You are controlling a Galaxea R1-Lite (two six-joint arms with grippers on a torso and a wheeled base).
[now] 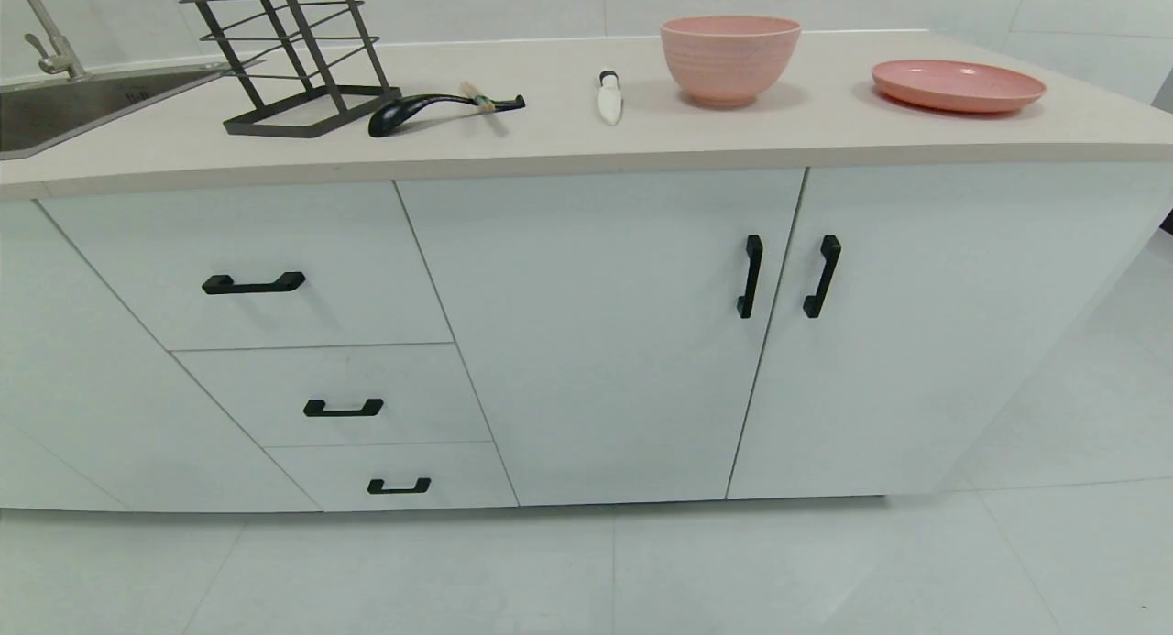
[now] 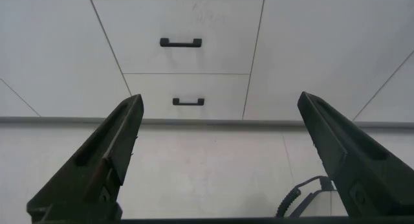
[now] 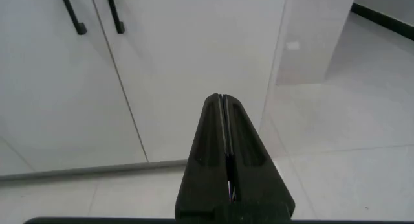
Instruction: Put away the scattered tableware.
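Left end effector: spread wide, holding nothing; low, facing the lower drawers and the floor.
Right end effector: closed tight, holding nothing; low, before the doors.
Step in hand: judged to be the opening approach; no piece is grasped and all tableware lies on the tabletop.
Conduct of step: raise an arm above the tabletop edge before moving in. Open the right end effector before any grasp. Take the pieces nearest the front edge first, so nothing is swept aside on the way to the far ones.
Storage: drawers on the left and doors on the right, all shut. Whichever is used needs pulling open by its black handle first, which calls for a free end effector.
Spoon: black and curved, lying flat just beside the rack. A small pale item rests at its handle, too small to identify.
Utensil: white, short, dark at the far end, lying flat between spoon and bowl.
Bowl: pink, deep, upright, well apart from the plate. The rim offers the likeliest grip.
Plate: pink, shallow, flat, farthest right. Its low rim looks hard to pinch.
Sink: far left, beyond the rack.
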